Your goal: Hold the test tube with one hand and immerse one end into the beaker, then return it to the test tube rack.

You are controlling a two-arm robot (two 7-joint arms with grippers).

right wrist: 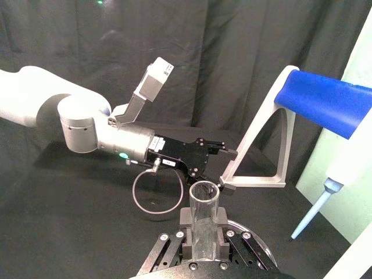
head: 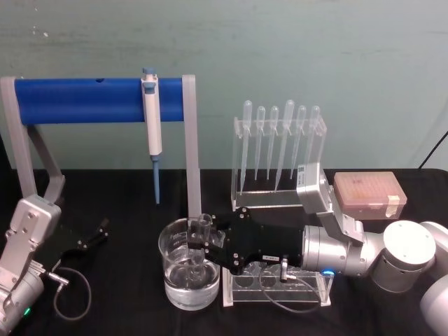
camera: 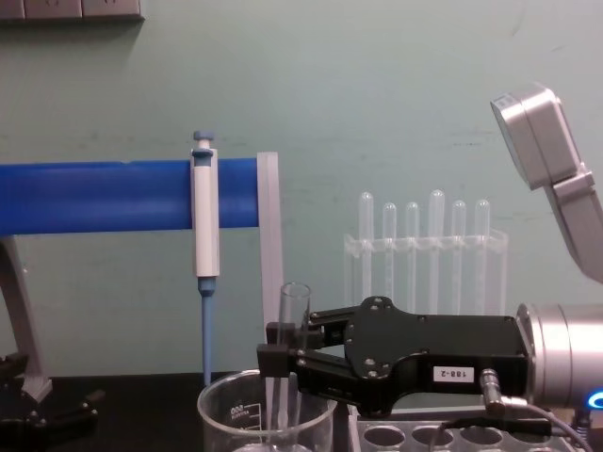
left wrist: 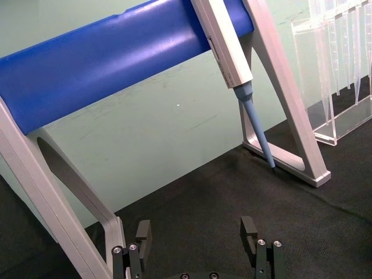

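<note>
Near the front edge of the table (head: 126, 189), about midway along it, the beaker (head: 173, 276) stands with a shallow pool of clear liquid in its bottom. The test tube (head: 199, 225) hangs upright inside it, open rim up and rounded end down at the liquid; I cannot tell how deep the end sits. The right gripper (head: 198, 246) reaches in from the right edge, its jaws clenched on the tube just below the rim, above the beaker's lip. The test tube rack (head: 276, 294) lies just beside the beaker, toward the right edge, its holes vacant. The left gripper (head: 96, 234) is parked near the left edge, jaws spread with nothing between them.

The tube looks light, stiff and thin-walled, so it should need only a modest squeeze; too much could crack the glass, and too little could let the smooth wall slide. The present hold on the dry upper part seems the right place, since the lower end will likely come out wet and slippery. Kept vertical, it should clear the beaker's rim and meet a rack hole squarely without knocking.
</note>
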